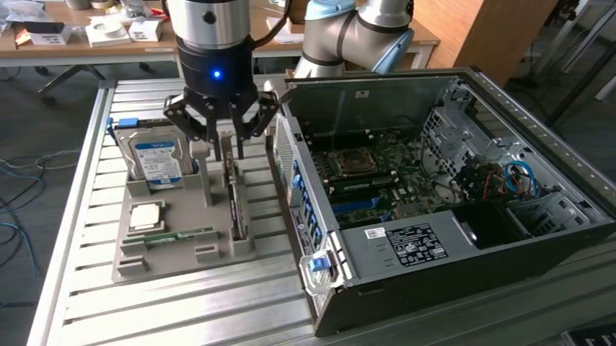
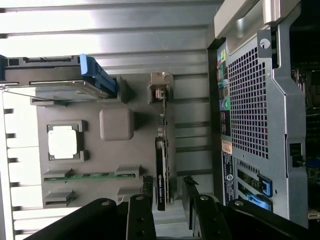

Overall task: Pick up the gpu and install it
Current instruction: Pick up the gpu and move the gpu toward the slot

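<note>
**Arm upright over the parts holder, pincer part open above the gpu.**

The black two-fingered gripper [image 1: 227, 148] points straight down with its jaws part open and nothing held. One finger lies to each side of the line of the gpu [image 2: 161, 172], a thin dark circuit card with a silver end bracket. The card stands on edge in the grey moulded holder [image 1: 192, 249], beside the open black computer case [image 1: 452, 281]. Whether the fingertips touch the card cannot be told. In the exterior view its far end shows between them.
</note>
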`<state>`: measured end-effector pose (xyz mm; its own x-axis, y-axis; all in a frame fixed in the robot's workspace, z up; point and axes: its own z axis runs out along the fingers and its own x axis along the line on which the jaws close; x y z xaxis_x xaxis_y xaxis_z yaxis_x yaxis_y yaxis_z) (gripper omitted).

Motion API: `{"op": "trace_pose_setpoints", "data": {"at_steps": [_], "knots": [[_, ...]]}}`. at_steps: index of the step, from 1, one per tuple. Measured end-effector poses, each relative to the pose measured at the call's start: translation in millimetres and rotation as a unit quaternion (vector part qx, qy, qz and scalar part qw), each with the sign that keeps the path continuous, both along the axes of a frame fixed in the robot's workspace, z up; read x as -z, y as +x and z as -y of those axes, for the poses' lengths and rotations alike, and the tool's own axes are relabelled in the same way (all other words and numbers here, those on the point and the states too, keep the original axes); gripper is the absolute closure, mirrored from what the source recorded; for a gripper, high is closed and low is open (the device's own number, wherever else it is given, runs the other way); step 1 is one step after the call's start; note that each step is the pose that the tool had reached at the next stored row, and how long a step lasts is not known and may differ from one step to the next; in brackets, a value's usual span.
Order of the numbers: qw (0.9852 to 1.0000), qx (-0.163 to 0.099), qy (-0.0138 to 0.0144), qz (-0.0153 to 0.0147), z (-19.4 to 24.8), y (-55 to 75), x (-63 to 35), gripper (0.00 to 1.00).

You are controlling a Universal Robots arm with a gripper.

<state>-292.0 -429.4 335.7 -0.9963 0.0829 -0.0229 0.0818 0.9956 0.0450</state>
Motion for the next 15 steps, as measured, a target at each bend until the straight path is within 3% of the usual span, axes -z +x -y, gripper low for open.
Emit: {"op": "trace_pose_setpoints", "data": {"at_steps": [15], "knots": [[1.0000, 0.000, 0.0000, -0.0001, 0.0, 0.0, 5.7, 0.63]]}}
